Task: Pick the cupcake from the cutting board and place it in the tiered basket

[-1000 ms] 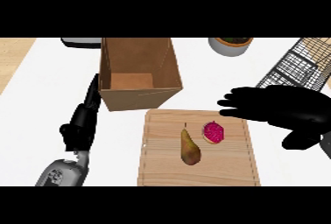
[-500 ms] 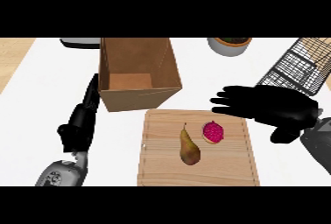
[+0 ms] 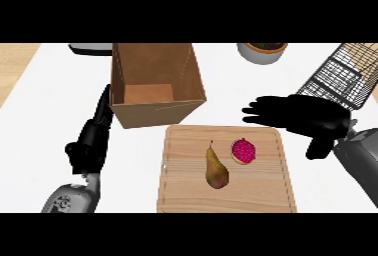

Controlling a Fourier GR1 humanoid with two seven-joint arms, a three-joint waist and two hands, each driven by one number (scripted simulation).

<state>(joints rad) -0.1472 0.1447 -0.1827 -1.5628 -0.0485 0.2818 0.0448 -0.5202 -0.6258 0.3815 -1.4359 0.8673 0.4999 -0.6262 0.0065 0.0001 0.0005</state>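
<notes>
The cupcake (image 3: 244, 151), pink-topped with a tan wrapper, lies on the wooden cutting board (image 3: 258, 192), right of a brown pear (image 3: 215, 168). My right hand (image 3: 306, 116) hovers open just above and to the right of the cupcake, fingers spread and pointing left over the board's far edge, thumb hanging down on the right. It holds nothing. The black wire tiered basket (image 3: 343, 75) stands at the far right. My left hand (image 3: 91, 141) rests open at the left, fingers pointing up beside the box.
An open cardboard box (image 3: 155, 82) stands behind the board's left side. A grey pot (image 3: 261, 51) with brown contents sits at the back. A dark flat object (image 3: 91, 48) shows at the back left.
My right hand has moved left and slightly up, from beside the basket toward the board's far right corner, nearer the cupcake. The left hand, the cupcake and the pear have stayed put.
</notes>
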